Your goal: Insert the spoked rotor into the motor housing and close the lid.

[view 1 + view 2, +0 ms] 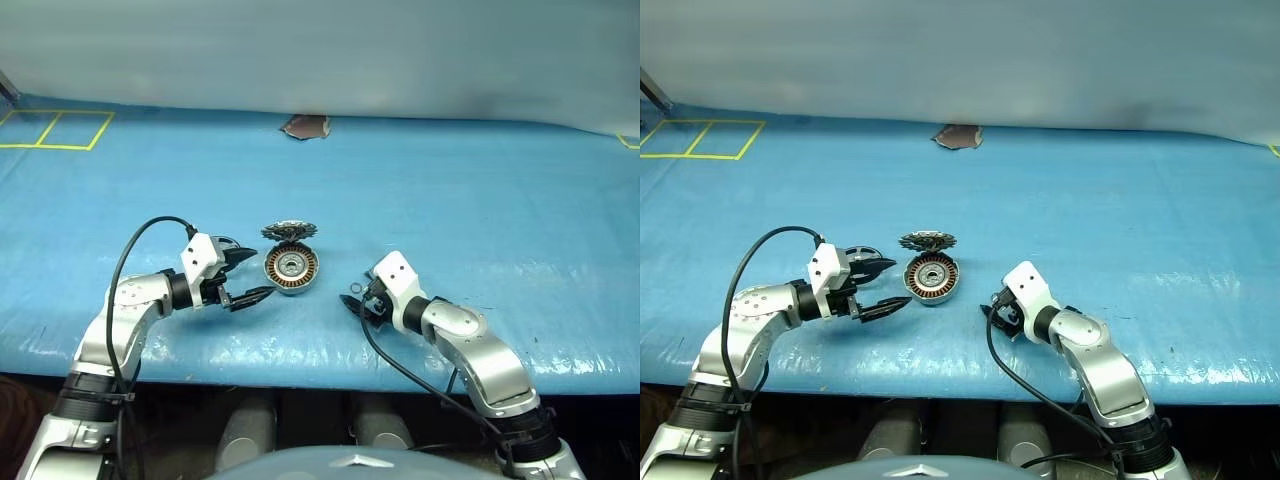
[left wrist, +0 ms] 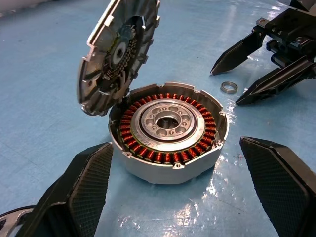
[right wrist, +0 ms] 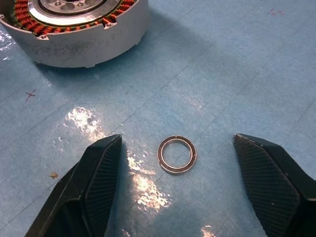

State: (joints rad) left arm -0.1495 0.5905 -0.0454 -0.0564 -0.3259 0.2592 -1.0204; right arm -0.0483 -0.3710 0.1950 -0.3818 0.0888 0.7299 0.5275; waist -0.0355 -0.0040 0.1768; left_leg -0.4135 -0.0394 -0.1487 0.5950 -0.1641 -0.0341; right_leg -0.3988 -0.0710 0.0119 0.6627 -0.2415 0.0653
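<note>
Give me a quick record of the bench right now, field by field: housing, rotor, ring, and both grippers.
motor housing: upright on the blue table, copper windings exposed
spoked rotor: on the table, beside the left gripper, not seated
small metal ring: flat on the table, beside the housing
left gripper: open, fingers either side of the housing
right gripper: open, fingers flanking the ring, not touching it
</note>
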